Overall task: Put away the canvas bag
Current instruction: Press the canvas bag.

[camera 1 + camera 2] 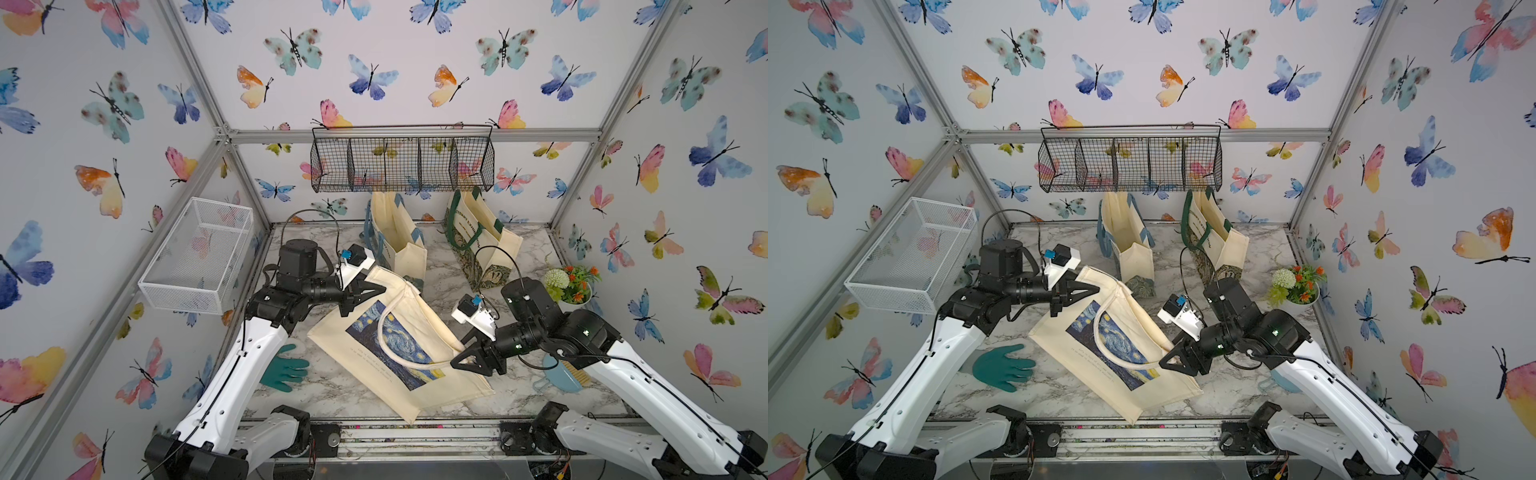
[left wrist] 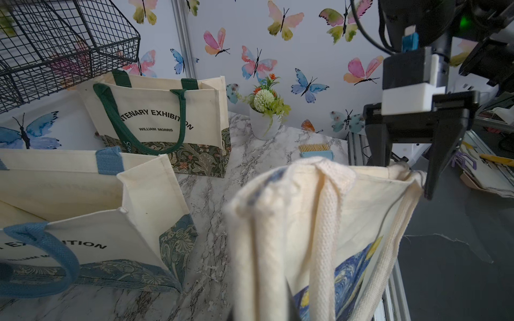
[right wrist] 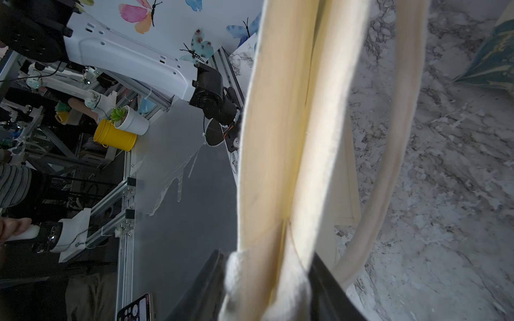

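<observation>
**Item 1: left pincer**. Your left pincer is pressed fully together on one top corner of the bag, with cloth nipped between the tips. Both top views show that corner raised off the table.

**Item 2: right pincer**. Your right pincer stands about half-wide around the opposite end of the bag's mouth, not yet gripping it. In the right wrist view the hem and the root of a strap are bunched between the two black fingers. In the left wrist view the same pincer straddles the bag's top edge.

**Item 3: bag.**
- It is cream canvas with a blue swirl print, spread between your two pincers across the middle of the table.
- The mouth edge runs from one pincer to the other.
- The bottom slopes toward you, with its lowest corner at the table's front edge.
- One strap loops loose over the print.

**Item 4: surroundings.**
- Two totes stand upright behind the bag, one blue-handled and one green-handled, both apart from it.
- A black wire basket hangs on the back wall above them.
- A white basket hangs on the left wall.
- A green glove lies near the left arm.
- A flowerpot stands by the right wall.
- A blue brush lies partly under the right arm.
</observation>
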